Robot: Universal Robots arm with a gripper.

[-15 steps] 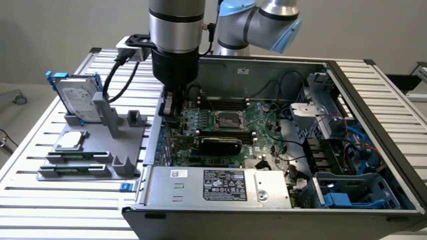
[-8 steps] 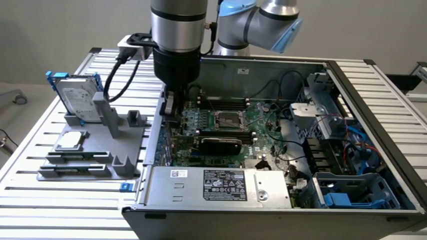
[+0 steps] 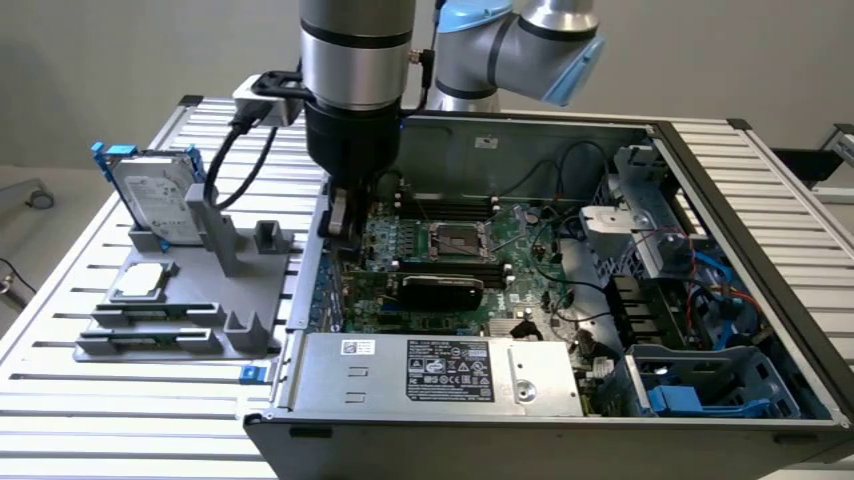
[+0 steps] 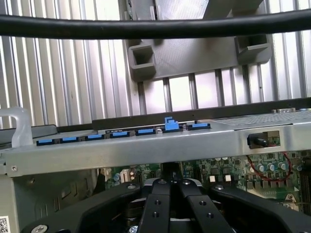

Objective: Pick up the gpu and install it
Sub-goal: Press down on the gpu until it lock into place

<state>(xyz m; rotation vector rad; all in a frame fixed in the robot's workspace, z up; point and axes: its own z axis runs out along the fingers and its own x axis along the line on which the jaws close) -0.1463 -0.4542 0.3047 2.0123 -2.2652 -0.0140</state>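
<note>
Gripper fingers pressed together and empty, I hold it just inside the computer case wall, while the gpu sits on the motherboard, apparently seated.

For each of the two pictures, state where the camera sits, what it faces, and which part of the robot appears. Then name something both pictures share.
Exterior view: off the arm, raised, looking down at the open grey metal computer case on the slatted aluminium table; the silver-and-black arm shows.
Wrist view: on the wrist, facing past the shut black hand across the case wall to the table; the hand's black fingers show.
Shared: the green motherboard and grey plastic parts holder.
</note>
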